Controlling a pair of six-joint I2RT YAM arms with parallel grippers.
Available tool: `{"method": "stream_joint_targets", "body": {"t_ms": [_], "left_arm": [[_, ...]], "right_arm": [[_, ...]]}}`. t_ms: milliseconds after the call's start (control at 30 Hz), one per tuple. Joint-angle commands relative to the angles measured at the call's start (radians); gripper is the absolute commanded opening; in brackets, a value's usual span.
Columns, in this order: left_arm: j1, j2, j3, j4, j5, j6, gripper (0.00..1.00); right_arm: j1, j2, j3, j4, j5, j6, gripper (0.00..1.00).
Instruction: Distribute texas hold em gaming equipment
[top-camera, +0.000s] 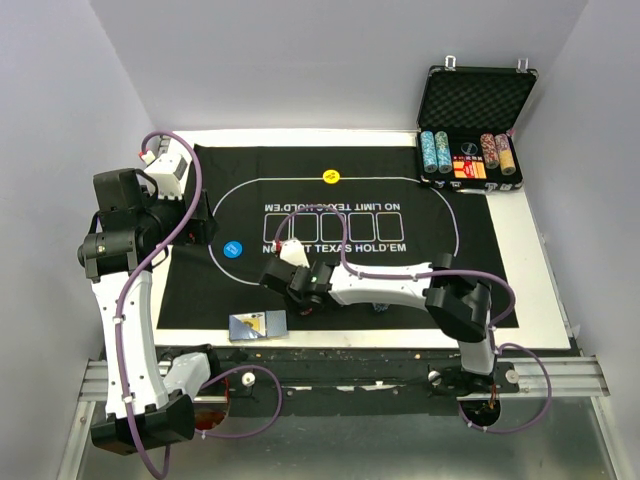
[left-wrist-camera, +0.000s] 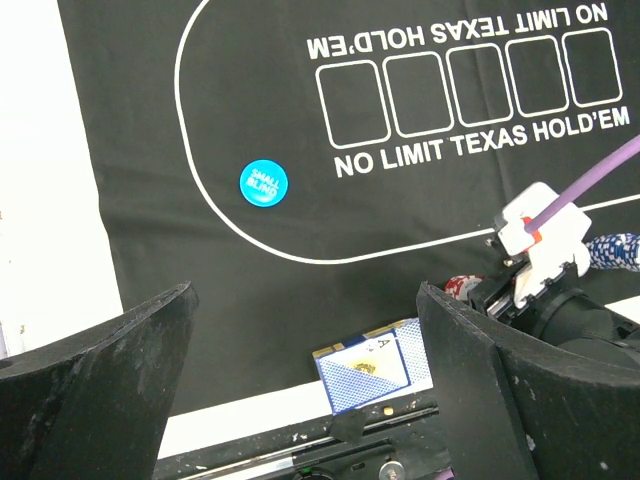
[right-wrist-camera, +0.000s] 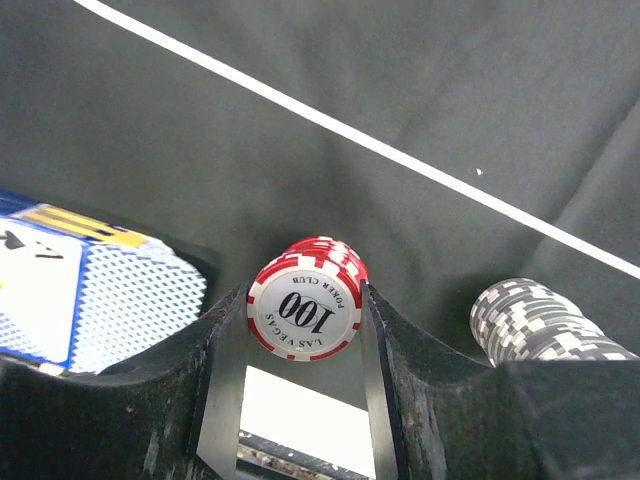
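Observation:
My right gripper (right-wrist-camera: 305, 312) is shut on a short stack of red-and-white poker chips (right-wrist-camera: 307, 298), the top one marked 100, with a finger touching each side. The stack stands on the black felt mat (right-wrist-camera: 400, 80) near its front edge. A grey-and-white chip stack (right-wrist-camera: 535, 325) stands just to its right. The blue-backed card deck (right-wrist-camera: 90, 290) lies to its left. In the top view my right gripper (top-camera: 298, 283) is low over the mat's front. My left gripper (left-wrist-camera: 305, 385) is open and empty, high above the mat's left edge.
A blue button (top-camera: 233, 247) lies on the mat's left side and a yellow button (top-camera: 331, 176) at its far edge. The open metal case (top-camera: 475, 120) at the back right holds several chip stacks. The right arm lies across the mat's front.

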Motion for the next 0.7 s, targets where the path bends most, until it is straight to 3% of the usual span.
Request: {"method": "stream_joint_targets", "body": {"t_ms": [0, 233, 667], "left_arm": [[0.006, -0.012, -0.004, 0.017, -0.012, -0.002, 0.99], [0.008, -0.015, 0.004, 0.006, -0.012, -0.004, 0.99], [0.066, 0.05, 0.099, -0.023, -0.049, -0.056, 0.99]], "right_arm": [[0.004, -0.066, 0.081, -0.042, 0.032, -0.006, 0.43], [0.003, 0.005, 0.196, -0.049, 0.053, -0.079, 0.43], [-0.074, 0.426, 0.717, -0.046, -0.019, -0.239, 0.43]]}}
